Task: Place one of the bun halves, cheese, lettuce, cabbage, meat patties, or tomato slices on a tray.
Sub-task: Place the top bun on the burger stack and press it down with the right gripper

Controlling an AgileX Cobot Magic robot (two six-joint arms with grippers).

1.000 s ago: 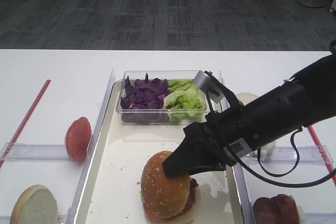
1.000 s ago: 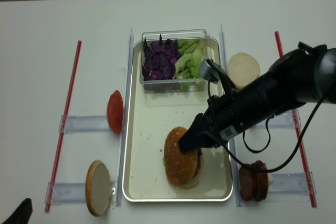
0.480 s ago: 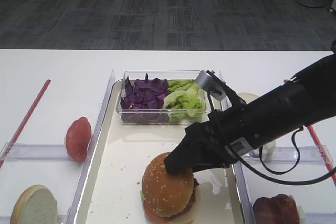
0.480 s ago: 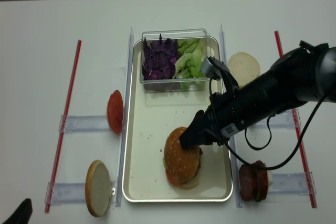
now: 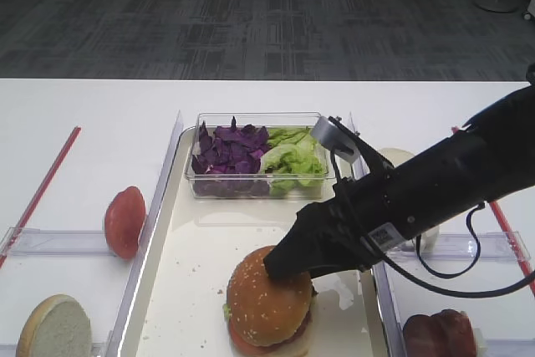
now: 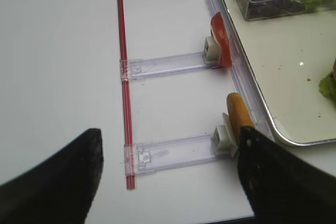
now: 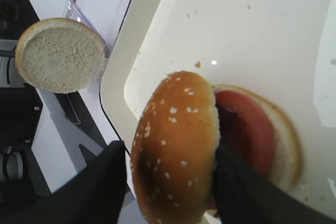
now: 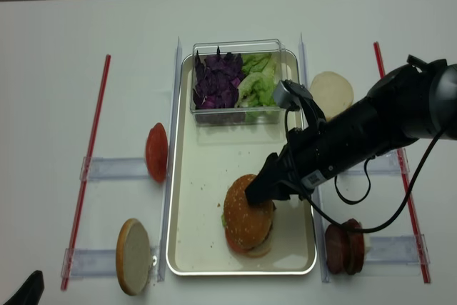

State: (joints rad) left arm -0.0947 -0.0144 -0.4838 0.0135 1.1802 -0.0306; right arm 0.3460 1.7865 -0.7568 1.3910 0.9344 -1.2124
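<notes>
Between my right gripper's (image 7: 173, 156) two dark fingers (image 7: 239, 187) sits the seeded bun top (image 7: 176, 145), resting on the stacked burger on the tray (image 5: 196, 265). My jaws stand partly spread, one finger on each side of the bun; from my wrist view they look close against its flanks, and I cannot tell whether they are touching it or have just cleared it.

Below the bun, a red slice (image 7: 247, 129) and the pale bottom half (image 7: 286, 145) stick out to one side, so the top is sitting off-centre on the stack. That is my main worry: if I lift away while a finger clings to the soft crust, I judge the bun would tip or slide off the slick layer beneath it. A sideways pull would likely drag the whole stack across the tray toward its near rim.

Behind my gripper lies the clear box with purple cabbage (image 5: 227, 155) and lettuce (image 5: 292, 159); a retreat that swings that way could knock it. Beside my arm, off the tray, the meat patties (image 8: 345, 248) stand in their holder, and my trailing cable hangs near them.

Far to the other side, my left gripper (image 6: 173, 177) hovers wide apart over the surface (image 6: 63, 77), holding nothing, near a bun half (image 6: 237, 115) standing on edge.
</notes>
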